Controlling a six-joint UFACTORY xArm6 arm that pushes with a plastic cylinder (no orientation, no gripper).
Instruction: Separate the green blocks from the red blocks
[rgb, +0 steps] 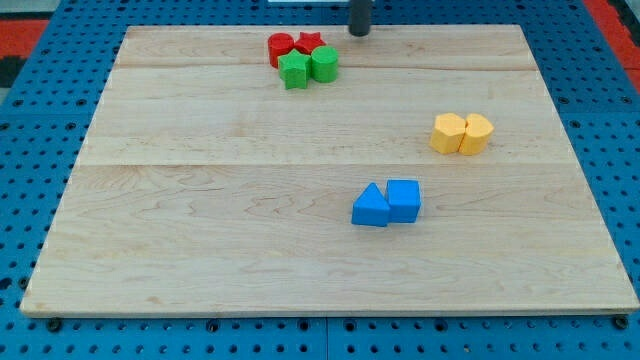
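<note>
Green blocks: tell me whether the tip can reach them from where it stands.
Probably yes. My tip sits up and right of the cluster; the green cylinder faces it openly, but the green star lies behind it.

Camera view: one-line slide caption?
My tip sits right of the touching red blocks and green blocks at the board's top; yellow pair and blue pair apart.

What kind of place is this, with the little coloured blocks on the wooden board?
Probably a robot lab's test bench, not a playroom. A pale wooden board lies on a blue panel full of holes, the kind used for bolting down equipment. My tip hangs at the view's top, right of the red star.
</note>
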